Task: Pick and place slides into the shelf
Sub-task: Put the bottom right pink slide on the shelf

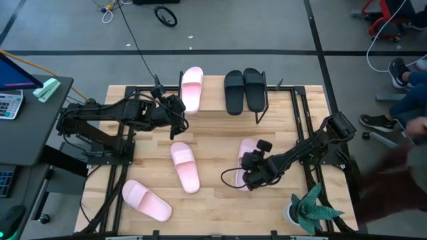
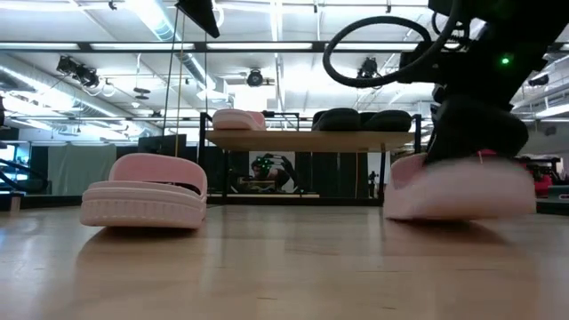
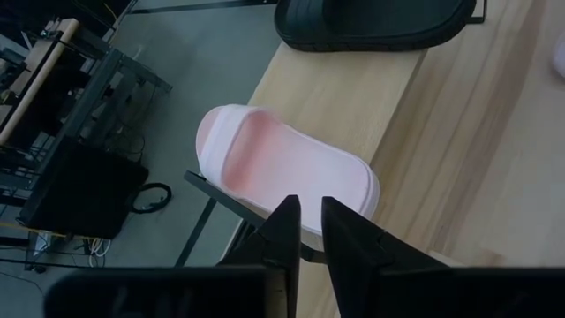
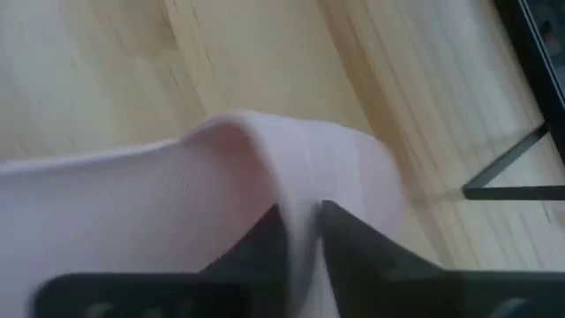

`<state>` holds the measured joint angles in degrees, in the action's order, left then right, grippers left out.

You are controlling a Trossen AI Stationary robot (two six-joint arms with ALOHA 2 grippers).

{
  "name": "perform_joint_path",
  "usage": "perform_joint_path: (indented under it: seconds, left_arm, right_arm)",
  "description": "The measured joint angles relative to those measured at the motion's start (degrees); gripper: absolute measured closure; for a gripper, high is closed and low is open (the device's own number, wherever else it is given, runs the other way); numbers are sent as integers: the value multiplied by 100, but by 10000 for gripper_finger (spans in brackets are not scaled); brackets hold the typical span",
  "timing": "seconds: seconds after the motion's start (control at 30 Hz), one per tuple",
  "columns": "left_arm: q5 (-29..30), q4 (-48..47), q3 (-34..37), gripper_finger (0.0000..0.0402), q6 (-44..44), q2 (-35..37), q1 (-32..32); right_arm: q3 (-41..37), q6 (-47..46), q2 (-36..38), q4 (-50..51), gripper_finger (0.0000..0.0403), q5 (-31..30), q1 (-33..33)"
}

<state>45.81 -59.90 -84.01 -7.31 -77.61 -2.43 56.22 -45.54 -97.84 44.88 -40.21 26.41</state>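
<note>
Your large light wooden tabletop (image 1: pixel 220 190) carries, along its far edge, the small low shelf with a pale wooden board on a thin black metal frame (image 1: pixel 213 100). Three slides already rest on that board: a pair of black foam slide sandals (image 1: pixel 243 90) set side by side, and one light pink foam slide (image 1: pixel 192 88) apart to their left, overhanging the board's far edge. You have evidently kept the pairs grouped by colour, which leaves room beside the pink one.

Three pink slides remain on the tabletop. One pink slide lies near the middle (image 1: pixel 185 167), another near the front left corner (image 1: pixel 147 201), both untouched and strap-up. The third pink slide (image 1: pixel 249 160) is under your right arm.

Your right gripper (image 1: pixel 252 175) is clamped on that third slide: the wrist view shows the two dark fingers pinching the edge of its wide strap, a thin and sensible place to grip soft foam. In the low view the slide (image 2: pixel 462 188) appears tilted with one end raised, so I judge the lift to be under way.

Your left gripper (image 1: pixel 179 110) sits just in front of the shelved pink slide (image 3: pixel 287 172), fingers nearly together and holding nothing, apparently finished with a placement. A small green potted plant (image 1: pixel 310 210) stands at the front right corner, clear of the route.
</note>
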Motion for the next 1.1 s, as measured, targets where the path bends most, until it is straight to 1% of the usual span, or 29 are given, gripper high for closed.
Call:
perform_joint_path:
  seconds: [0.1,0.13,0.23,0.3,0.4,0.5,0.57,0.6,0.7,0.8,0.93,1.03,1.1]
  left_arm:
    - [1,0,0,343,0,-1,-1]
    - [-1,0,0,343,0,1,1]
    - [0,1,0,348,4,1,1]
    - [-1,4,0,351,38,1,-1]
    - [1,10,0,353,48,1,-1]
    - [2,38,0,353,363,1,0]
    - [45,77,0,355,687,1,-1]
    - [161,115,0,357,829,0,-1]
    - [730,194,0,367,1103,29,1]
    - [1197,307,-9,378,1346,51,42]
    - [1270,407,-9,386,1401,103,181]
    - [1270,360,-9,388,1403,90,305]
    - [1273,354,-9,387,1403,93,395]
  right_arm:
    - [137,24,0,-3,382,7,47]
    - [222,82,8,-5,388,8,88]
    - [665,415,90,-25,380,-86,265]
    - [1053,854,151,-46,380,-489,377]
    - [1634,1760,177,-61,392,-1234,402]
    - [2090,2518,193,-62,391,-1934,205]
    - [2275,2920,197,-90,388,-2143,-56]
    - [2317,3159,197,-175,389,-2167,-230]
    - [2315,4240,195,-866,394,-2080,-839]
    - [2306,5508,195,-1877,393,-1606,-1537]
    - [2306,6692,195,-3116,394,-1066,-2474]
    - [2306,7272,195,-3532,394,-574,-3115]
    - [2306,7362,195,-3633,394,-170,-3498]
